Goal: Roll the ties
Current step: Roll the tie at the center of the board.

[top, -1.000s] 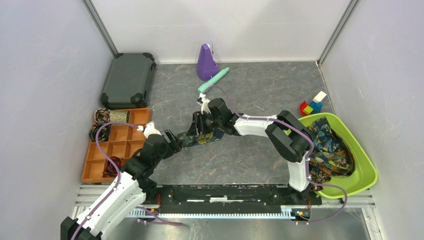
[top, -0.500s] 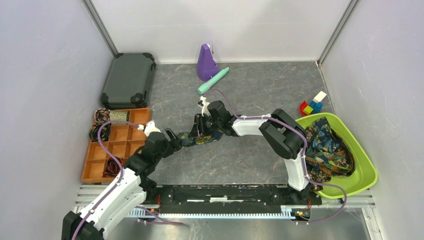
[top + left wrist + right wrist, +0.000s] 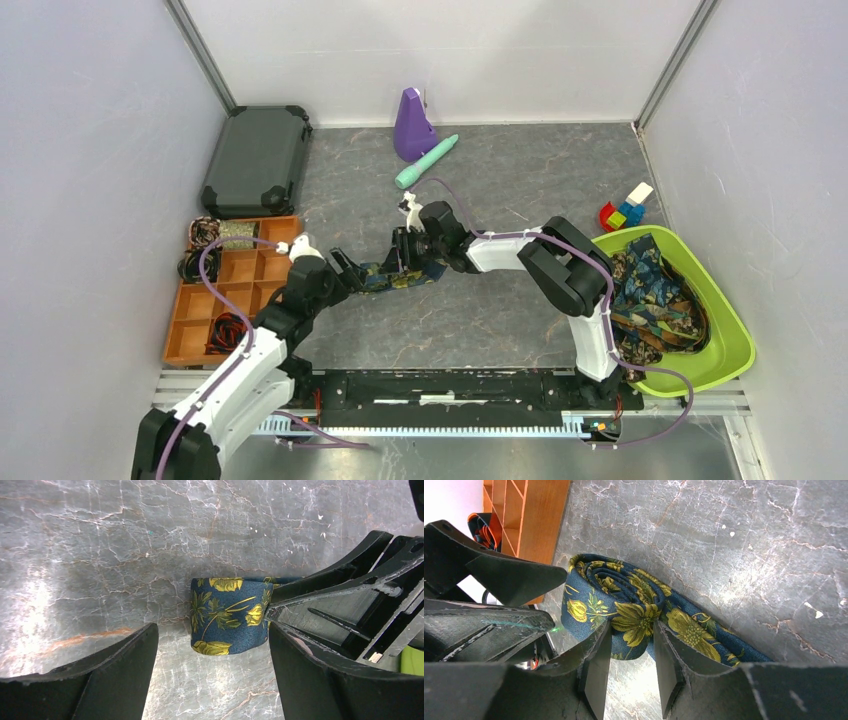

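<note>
Near the table's (image 3: 500,180) middle, the soft, light, half-rolled tie (image 3: 227,615) sits before our wide-open left gripper (image 3: 210,625), our right gripper (image 3: 631,629) straddles its coil, grip unclear, and we would pinch the coil's flat sides.

No writing, label, brand, number or sign can be read in any view. The tie (image 3: 227,615) carries only a yellow floral print on navy, with no lettering.
</note>
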{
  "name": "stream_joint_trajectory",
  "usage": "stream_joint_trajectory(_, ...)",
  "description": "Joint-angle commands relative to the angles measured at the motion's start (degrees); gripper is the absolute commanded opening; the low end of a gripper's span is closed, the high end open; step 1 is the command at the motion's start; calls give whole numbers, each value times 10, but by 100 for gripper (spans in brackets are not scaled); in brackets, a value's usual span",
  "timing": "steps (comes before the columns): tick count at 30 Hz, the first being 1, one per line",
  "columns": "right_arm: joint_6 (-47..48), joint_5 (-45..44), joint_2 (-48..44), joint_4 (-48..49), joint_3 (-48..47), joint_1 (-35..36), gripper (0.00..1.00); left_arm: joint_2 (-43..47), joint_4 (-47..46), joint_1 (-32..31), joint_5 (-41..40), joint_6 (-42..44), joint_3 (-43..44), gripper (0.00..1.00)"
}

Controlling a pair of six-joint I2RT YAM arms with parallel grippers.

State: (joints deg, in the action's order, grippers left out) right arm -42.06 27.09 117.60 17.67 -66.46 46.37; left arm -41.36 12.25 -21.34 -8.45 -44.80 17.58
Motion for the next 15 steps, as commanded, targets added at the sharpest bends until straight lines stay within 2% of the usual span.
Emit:
stream_joint_trajectory(1,8,-2,12,13,15,-3,41,-21,-88,14,42,26,-15,86)
stream_joint_trajectory(5,9,0,13,17,21,-4,41,-46,-120,17,67,32,-16,87)
stream_joint_trajectory(15,9,2,23,27,31,-5,40,-97,-185,23,74,36,-34,85)
